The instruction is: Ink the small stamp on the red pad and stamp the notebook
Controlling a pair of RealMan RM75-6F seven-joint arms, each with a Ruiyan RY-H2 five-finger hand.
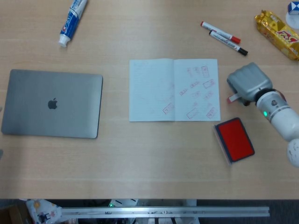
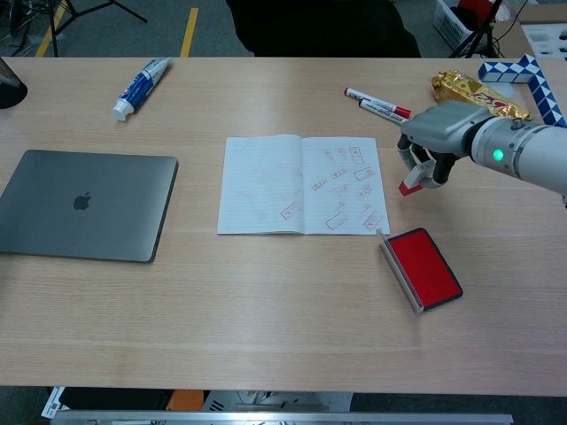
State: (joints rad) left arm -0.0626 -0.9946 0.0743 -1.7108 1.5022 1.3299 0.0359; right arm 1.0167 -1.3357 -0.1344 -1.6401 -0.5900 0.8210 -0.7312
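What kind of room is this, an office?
Probably a lab or workshop with an office-style desk: a closed laptop, an open notebook and markers lie there, with tripod legs behind.

Apple logo on closed laptop (image 1: 52, 103) lid; toothpaste tube (image 1: 73, 21) and notebook (image 1: 174, 89) stamp marks unreadable.

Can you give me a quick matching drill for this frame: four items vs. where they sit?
Column 1:
1. small stamp
2. red pad
3. toothpaste tube
4. laptop

Column 2:
A. far left of the table, beyond the laptop
B. lid closed, left of the notebook
C. held in the right hand, right of the notebook
D. lid open, near the notebook's near right corner

Pairs: 1-C, 2-D, 3-A, 4-B
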